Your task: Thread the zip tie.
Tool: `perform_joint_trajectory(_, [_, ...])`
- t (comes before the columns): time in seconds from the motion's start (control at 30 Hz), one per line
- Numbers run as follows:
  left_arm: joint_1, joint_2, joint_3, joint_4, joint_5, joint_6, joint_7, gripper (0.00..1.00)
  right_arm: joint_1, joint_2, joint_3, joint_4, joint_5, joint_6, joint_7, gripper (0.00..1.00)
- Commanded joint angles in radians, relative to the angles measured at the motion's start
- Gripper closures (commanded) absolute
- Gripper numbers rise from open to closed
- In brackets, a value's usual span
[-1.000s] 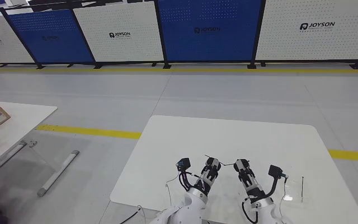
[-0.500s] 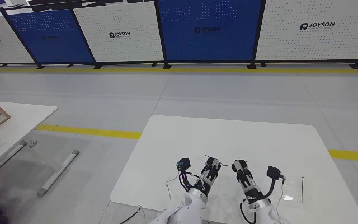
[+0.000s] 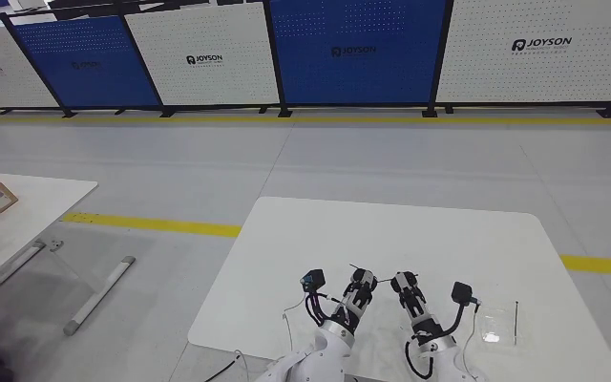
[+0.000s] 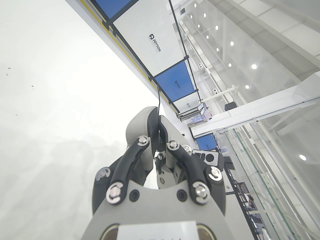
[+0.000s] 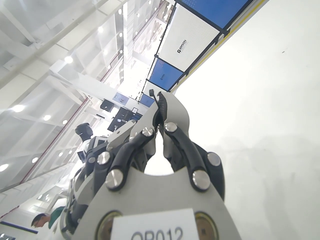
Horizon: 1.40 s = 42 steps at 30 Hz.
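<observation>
Both tools sit low over the white counter point(image 3: 315, 229), near its robot-side edge, tips turned toward each other w/ a short gap between.

Left tool point(image 4: 158, 116): fingers pressed together, pinching the zip tie point(image 4: 159, 98) by its thin strap. The strap crosses the tips, roughly square to the tool's own long axis, sticking out to the left. Its free end hangs in air, clear of the counter. A bit of strap also runs out between the pads toward the right tool.

Right tool point(image 5: 159, 107): also pressed together, pinching the tie near its head end. The small square head pokes out just beyond the tips, strap bent slightly and leaning off to one side of the tool's axis.

From top view I make out a thin dark line bridging the gap tool to tool, so the tie's long axis runs approx. side to side across the counter, left tool to right tool. Too thin there to tell how the middle part curves.

Out past the right tool's outer side, well apart from it, a second black strip point(image 3: 516, 321) lies flat on the counter, long axis pointing away from the robot. Just beside it is a clear plastic bag point(image 3: 492, 330).
</observation>
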Motion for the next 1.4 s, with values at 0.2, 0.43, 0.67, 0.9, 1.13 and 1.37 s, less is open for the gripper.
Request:
perform_joint_trajectory(0.2, [0.000, 0.000, 0.000, 0.000, 0.000, 0.000, 0.000, 1.00, 0.000, 0.000, 0.000, 0.000, 0.001, 0.000, 0.000, 1.00])
perform_joint_trajectory(0.43, [0.000, 0.000, 0.000, 0.000, -0.003, -0.002, -0.003, 1.00, -0.007, -0.003, 0.014, -0.004, 0.028, -0.014, 0.008, 1.00])
perform_joint_trajectory(0.67, [0.017, -0.006, -0.013, -0.003, -0.040, -0.078, 0.009, 1.00, -0.017, -0.007, 0.038, 0.003, 0.075, -0.066, 0.049, 1.00])
perform_joint_trajectory(0.9, [0.013, -0.011, -0.015, 0.008, -0.041, -0.061, -0.022, 1.00, -0.025, -0.014, 0.046, -0.002, 0.061, -0.080, 0.047, 1.00])
perform_joint_trajectory(1.13, [0.012, -0.016, -0.018, 0.012, -0.030, -0.062, -0.027, 0.93, -0.044, -0.018, 0.064, -0.016, 0.032, -0.083, 0.022, 1.00])
perform_joint_trajectory(1.37, [0.015, -0.021, -0.020, 0.014, -0.014, -0.058, -0.020, 0.87, -0.052, -0.024, 0.073, -0.022, 0.012, -0.071, 0.014, 1.00])
